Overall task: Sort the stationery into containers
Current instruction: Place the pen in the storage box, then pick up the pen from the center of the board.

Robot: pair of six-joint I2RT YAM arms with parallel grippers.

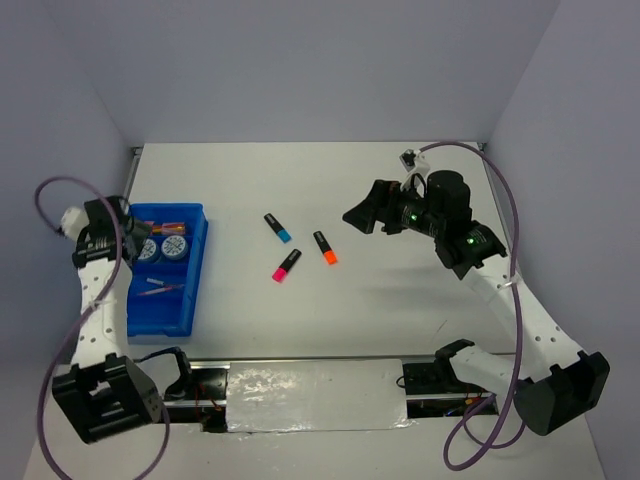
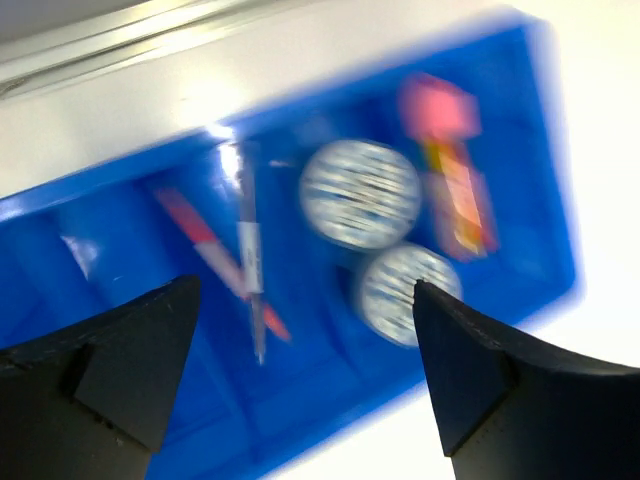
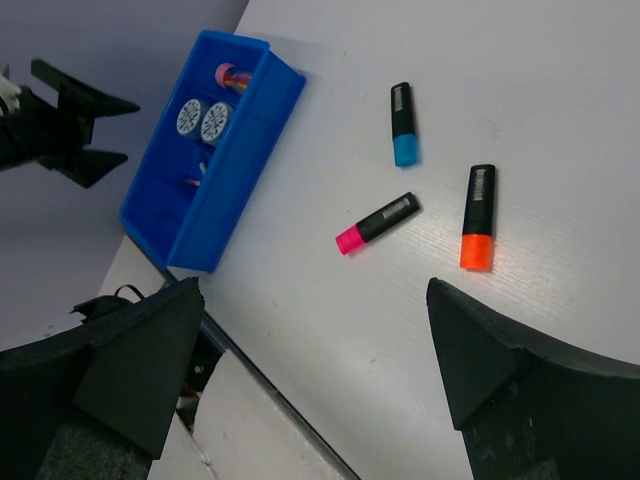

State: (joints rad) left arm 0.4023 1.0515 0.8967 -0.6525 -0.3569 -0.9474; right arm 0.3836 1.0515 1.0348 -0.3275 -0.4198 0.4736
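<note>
The blue tray (image 1: 199, 262) sits at the left of the table. In it lie two patterned rolls (image 2: 360, 192) (image 2: 405, 292), a pink cylinder (image 2: 440, 110) and two thin pens (image 2: 250, 262) (image 2: 205, 245). My left gripper (image 2: 305, 288) hovers open over the tray with nothing between its fingers; the view is blurred. Three black highlighters lie loose mid-table: blue-ended (image 1: 278, 228), pink-ended (image 1: 287, 265), orange-ended (image 1: 325, 248). My right gripper (image 1: 358, 214) hangs open and empty above the table, to the right of the highlighters. In the right wrist view they show as blue (image 3: 403, 125), pink (image 3: 377, 222) and orange (image 3: 478, 215).
The tray (image 3: 245, 120) stands near the table's left edge, close to the side wall. A metal rail with a taped strip (image 1: 315, 395) runs along the near edge between the arm bases. Purple cables loop from both arms.
</note>
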